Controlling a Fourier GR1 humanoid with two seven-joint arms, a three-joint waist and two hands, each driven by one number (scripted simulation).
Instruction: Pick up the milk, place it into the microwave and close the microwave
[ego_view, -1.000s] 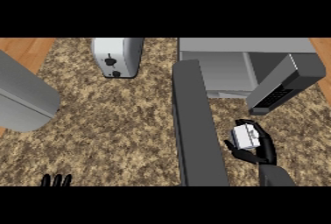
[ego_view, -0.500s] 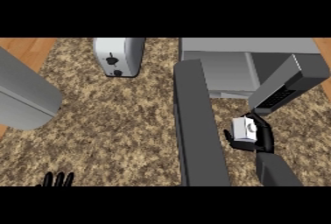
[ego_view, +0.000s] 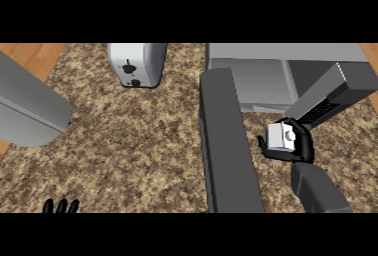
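Observation:
The milk (ego_view: 280, 136) is a small white carton with a grey cap, held in the air in front of the microwave's opening. My right hand (ego_view: 298, 147) is shut on it, fingers curled round its right side and thumb on its left. The microwave (ego_view: 258, 82) stands at the back right with its cavity facing me. Its long dark door (ego_view: 225, 145) is swung wide open and runs toward me, just left of the carton. Only the fingertips of my left hand (ego_view: 61, 205) show at the lower left edge, straight and still.
A silver toaster (ego_view: 137, 64) stands at the back, left of the microwave. A large grey rounded object (ego_view: 26, 105) lies at the left edge. The granite counter (ego_view: 140, 150) spreads between them. A dark panel (ego_view: 332, 92) slants at the microwave's right side.
My right hand has carried the milk up and away from me, toward the microwave's opening. The left hand has stayed where it was.

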